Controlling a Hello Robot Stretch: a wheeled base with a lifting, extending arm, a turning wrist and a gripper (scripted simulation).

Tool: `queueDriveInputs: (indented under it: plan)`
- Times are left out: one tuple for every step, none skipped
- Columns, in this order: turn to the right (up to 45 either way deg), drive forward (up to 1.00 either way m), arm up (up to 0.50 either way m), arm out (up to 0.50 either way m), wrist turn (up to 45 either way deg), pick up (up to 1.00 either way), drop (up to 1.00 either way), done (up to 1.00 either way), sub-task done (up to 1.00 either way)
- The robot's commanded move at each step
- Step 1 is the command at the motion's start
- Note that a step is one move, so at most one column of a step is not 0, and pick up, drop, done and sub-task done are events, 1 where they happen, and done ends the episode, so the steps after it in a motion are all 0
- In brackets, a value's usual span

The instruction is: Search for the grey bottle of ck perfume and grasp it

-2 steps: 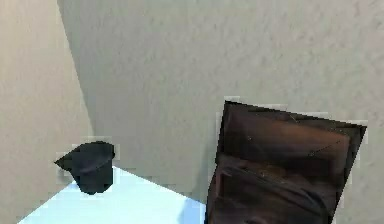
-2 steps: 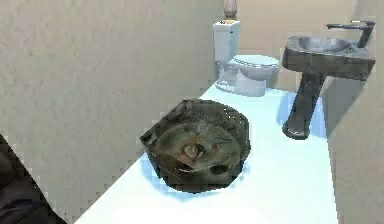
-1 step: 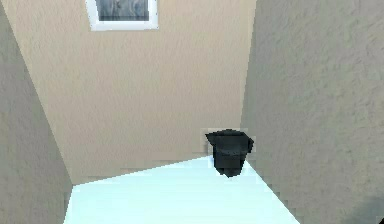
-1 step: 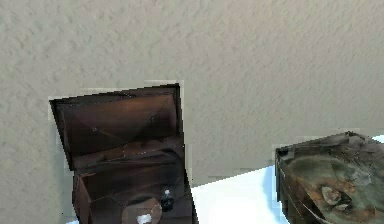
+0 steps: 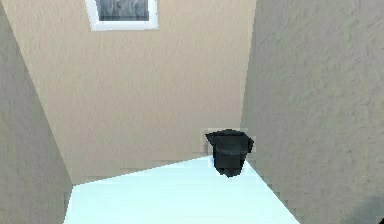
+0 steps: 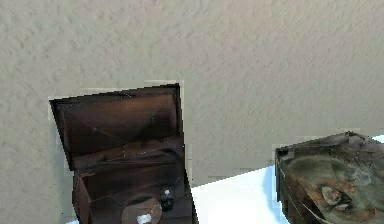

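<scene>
In the arm side view a dark brown wooden chest [image 6: 128, 150] stands with its lid raised against the wall. Inside it, near the bottom edge, lie a small dark object [image 6: 167, 197] and a pale roundish one [image 6: 140, 214]. I cannot tell what either is.
A pale floor [image 5: 170, 195] runs into a corner of beige walls in the forward view. A black bin [image 5: 230, 151] sits in that corner, and a framed picture [image 5: 124, 13] hangs high on the wall. A dark, worn box [image 6: 334, 183] stands at the arm side view's right.
</scene>
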Motion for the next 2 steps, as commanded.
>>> queueDriveInputs:
  plan:
    - [0.0,0.00,0.00,0.46,0.0,0.00,0.00,0.00,0.00]
    - [0.0,0.00,0.00,0.00,45.0,0.00,0.00,0.00,0.00]
